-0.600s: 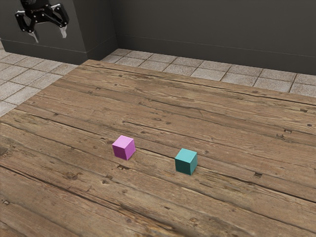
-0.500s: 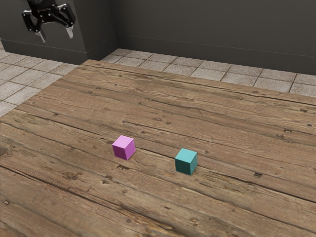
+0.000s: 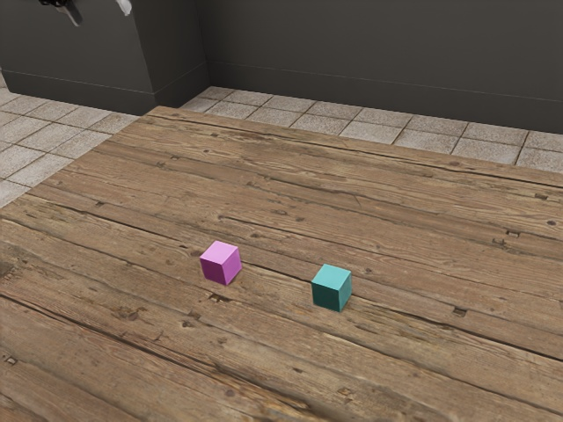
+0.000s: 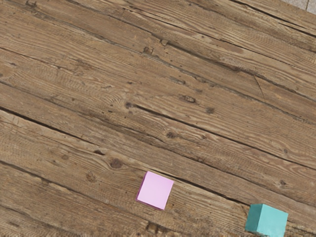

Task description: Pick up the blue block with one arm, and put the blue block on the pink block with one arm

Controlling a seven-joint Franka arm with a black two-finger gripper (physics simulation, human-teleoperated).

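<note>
The blue block (image 3: 332, 287), teal in colour, rests on the wooden table (image 3: 369, 202), to the exterior view's right of the pink block (image 3: 221, 262), about a block's width and a half apart. My gripper (image 3: 97, 4) hangs high at the exterior view's upper left corner, far from both blocks; its fingertips (image 3: 126, 6) show spread apart with nothing between them, so it is open. From the wrist camera I look down on the pink block (image 4: 155, 190) and the blue block (image 4: 266, 220), both lying free on the planks.
Grey floor tiles (image 3: 53, 141) border the table at the exterior view's left and back. A dark wall (image 3: 369, 44) and a dark pillar (image 3: 167, 44) stand behind them. Bare planks (image 4: 148, 89) stretch all around the two blocks.
My gripper has risen and shifted slightly to the exterior view's right, so that its tips alone remain at the top edge. Both blocks have stayed put.
</note>
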